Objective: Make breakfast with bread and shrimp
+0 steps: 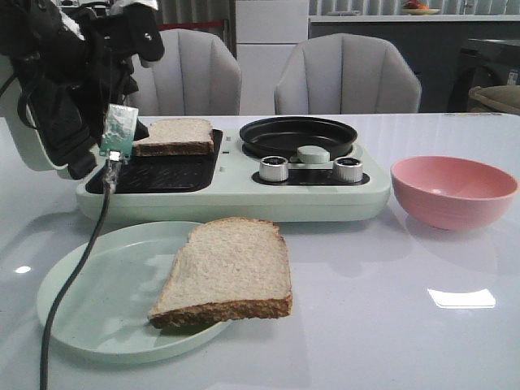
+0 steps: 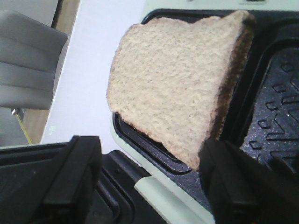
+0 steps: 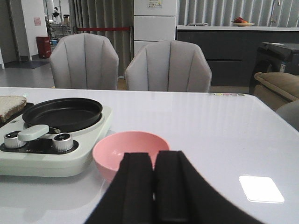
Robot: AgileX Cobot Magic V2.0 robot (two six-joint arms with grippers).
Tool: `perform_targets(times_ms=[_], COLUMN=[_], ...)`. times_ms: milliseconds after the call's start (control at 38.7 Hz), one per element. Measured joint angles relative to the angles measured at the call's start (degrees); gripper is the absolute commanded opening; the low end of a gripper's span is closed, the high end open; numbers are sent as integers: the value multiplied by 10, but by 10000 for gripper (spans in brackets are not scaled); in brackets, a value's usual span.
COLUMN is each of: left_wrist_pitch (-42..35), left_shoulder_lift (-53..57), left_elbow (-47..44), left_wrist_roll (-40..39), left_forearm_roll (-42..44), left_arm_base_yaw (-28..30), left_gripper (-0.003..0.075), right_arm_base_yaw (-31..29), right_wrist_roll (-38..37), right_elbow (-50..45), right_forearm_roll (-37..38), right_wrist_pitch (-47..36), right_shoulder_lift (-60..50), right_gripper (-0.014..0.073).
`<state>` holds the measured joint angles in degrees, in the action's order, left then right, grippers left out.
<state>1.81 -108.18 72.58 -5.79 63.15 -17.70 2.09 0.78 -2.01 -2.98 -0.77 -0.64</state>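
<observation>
One bread slice [image 1: 173,136] lies on the black grill plate [image 1: 162,172] of the pale green breakfast maker; in the left wrist view [image 2: 177,88] it rests tilted over the plate's rim. My left gripper [image 2: 152,154] is open just left of this slice, one finger [image 2: 229,177] next to its corner, not gripping it. My left arm [image 1: 77,89] hangs over the maker's left end. A second bread slice [image 1: 227,272] lies on the pale green plate [image 1: 97,301]. My right gripper [image 3: 155,158] is shut and empty, just before the pink bowl [image 3: 121,151]. No shrimp is in view.
The breakfast maker [image 1: 236,195] holds a round black pan [image 1: 297,136] and two knobs [image 1: 274,168]. The pink bowl [image 1: 452,191] stands to its right. A black cable [image 1: 77,268] hangs from the left arm across the plate. Two grey chairs [image 1: 345,73] stand behind the table.
</observation>
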Motion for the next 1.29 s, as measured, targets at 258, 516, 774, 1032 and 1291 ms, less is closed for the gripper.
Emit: perform_targets(times_ms=[258,516,774,1032,1291], left_wrist_pitch=[14,26,99,176,162], left_shoulder_lift=[79,201,344,468,614], left_elbow=[-36,-69,-105,-181,-274], left_wrist_roll=[0,0,0,-1,-1], left_forearm_roll=[-176,-382,-567,-631,-657], left_arm_base_yaw=[-1,-1,24,40,40], left_gripper=[543,543,543,543,543], right_arm_base_yaw=[0,0,0,0,0], right_wrist_roll=[0,0,0,0,0], right_elbow=[0,0,0,0,0], right_forearm_roll=[0,0,0,0,0], right_wrist_pitch=[0,0,0,0,0], right_shoulder_lift=[0,0,0,0,0], right_gripper=[141,141,141,141,141])
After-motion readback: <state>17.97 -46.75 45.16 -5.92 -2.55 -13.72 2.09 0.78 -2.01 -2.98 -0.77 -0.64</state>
